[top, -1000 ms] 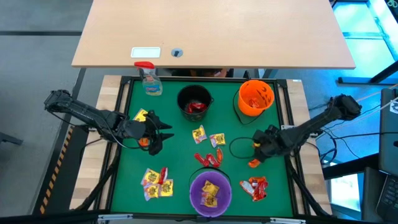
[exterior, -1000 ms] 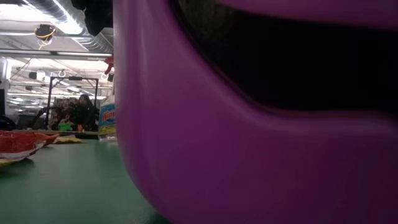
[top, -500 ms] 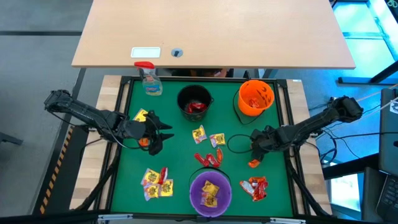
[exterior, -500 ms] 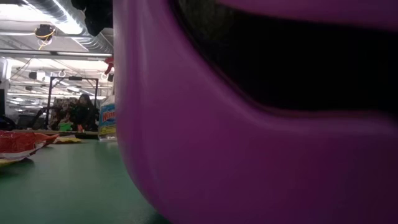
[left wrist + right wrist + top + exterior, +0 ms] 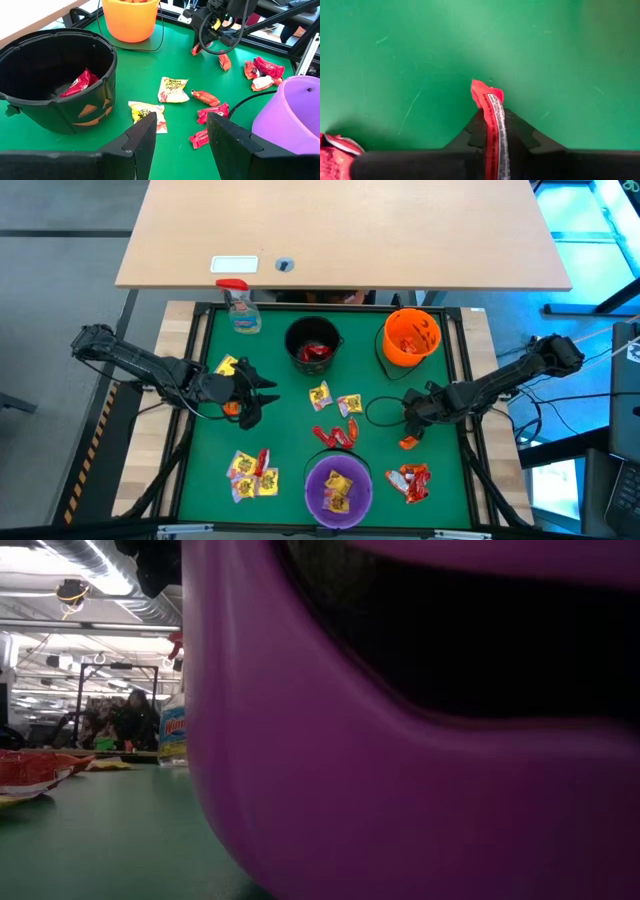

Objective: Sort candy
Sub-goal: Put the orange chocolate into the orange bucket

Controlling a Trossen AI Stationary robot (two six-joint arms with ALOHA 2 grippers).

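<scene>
Right end effector (image 5: 409,423): I see it low over the green desk (image 5: 290,395), fingers clamped edge-on around a red candy (image 5: 492,112)
Red candy: pinched between the fingers, its crinkled tip poking out past them
Change: a second ago this end effector was a little higher, fingers open; it has since moved down and closed
Left end effector (image 5: 262,394): parked left of centre, fingers apart, empty

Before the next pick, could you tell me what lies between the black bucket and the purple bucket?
In the high view, two yellow candies and a cluster of red candies lie on the mat between the black bucket and purple bucket.
</scene>
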